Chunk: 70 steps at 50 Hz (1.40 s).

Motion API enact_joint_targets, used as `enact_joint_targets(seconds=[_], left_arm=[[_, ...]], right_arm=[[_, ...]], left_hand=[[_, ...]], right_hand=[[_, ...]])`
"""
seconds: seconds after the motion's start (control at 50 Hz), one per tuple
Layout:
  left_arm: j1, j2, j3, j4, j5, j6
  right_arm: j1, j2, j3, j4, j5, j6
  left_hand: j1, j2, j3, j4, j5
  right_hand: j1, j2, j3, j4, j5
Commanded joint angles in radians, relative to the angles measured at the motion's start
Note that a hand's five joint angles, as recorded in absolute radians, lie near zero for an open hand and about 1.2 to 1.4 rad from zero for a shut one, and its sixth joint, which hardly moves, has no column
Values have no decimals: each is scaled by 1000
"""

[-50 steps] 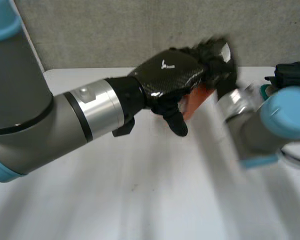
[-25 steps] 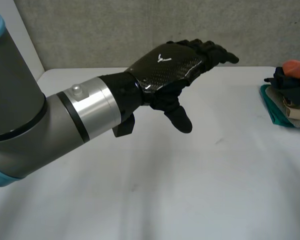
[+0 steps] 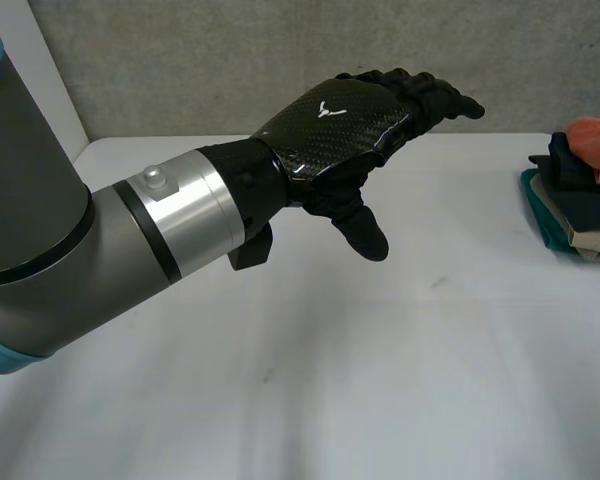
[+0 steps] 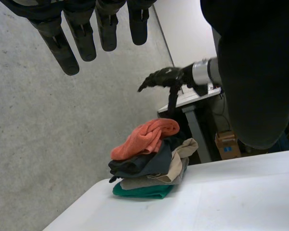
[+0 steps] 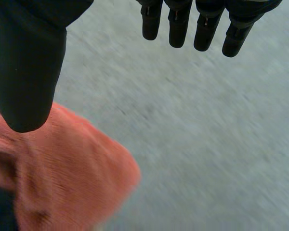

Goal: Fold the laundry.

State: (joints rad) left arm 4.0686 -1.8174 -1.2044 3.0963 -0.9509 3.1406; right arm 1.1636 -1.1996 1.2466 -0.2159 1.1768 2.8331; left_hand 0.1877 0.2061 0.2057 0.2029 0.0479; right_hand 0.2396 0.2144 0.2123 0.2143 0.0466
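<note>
- The left arm (image 3: 100, 260) reached in from the left of the head view. Its left hand (image 3: 345, 125) was held above the white desk (image 3: 360, 380) at upper middle, fingers stretched and relaxed, thumb hanging down, grasping nothing.
- The laundry pile (image 3: 578, 205) sat at the desk's right edge. A crumpled orange cloth (image 3: 592, 137) lay on top, over a dark blue piece (image 3: 580, 180), a beige piece (image 3: 590, 238) and a teal piece (image 3: 542, 215).
- The right hand (image 4: 160, 78) hovered above that pile, released, fingers straight, apart from the orange cloth.
</note>
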Motion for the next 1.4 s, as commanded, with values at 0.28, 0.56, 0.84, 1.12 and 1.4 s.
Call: enact_joint_targets(seconds=[0.28, 0.56, 0.84, 1.12, 1.4], left_arm=[[22, 6, 249, 36, -428, -117], [420, -29, 33, -51, -644, 341], [605, -359, -86, -62, -742, 745], [648, -375, -37, 139, -772, 733], [583, -603, 361, 263, -666, 463]], right_arm=[[281, -198, -12, -252, 187, -135], [583, -316, 554, -379, -2, -73], [631, -201, 672, -370, 4, -136], [625, -133, 672, -382, 0, -141], [620, -118, 692, -387, 3, -142]], left_hand=[[-6, -25, -25, -22, -41], [-13, -32, -31, -28, -48], [-12, -31, -30, -28, -47], [-13, -32, -31, -28, -48], [-9, -28, -27, -25, -44]], right_hand=[[-65, -40, -38, -40, -47], [-65, -40, -38, -40, -47], [-65, -40, -38, -40, -47], [-65, -40, -38, -40, -47], [-65, -40, -38, -40, -47]])
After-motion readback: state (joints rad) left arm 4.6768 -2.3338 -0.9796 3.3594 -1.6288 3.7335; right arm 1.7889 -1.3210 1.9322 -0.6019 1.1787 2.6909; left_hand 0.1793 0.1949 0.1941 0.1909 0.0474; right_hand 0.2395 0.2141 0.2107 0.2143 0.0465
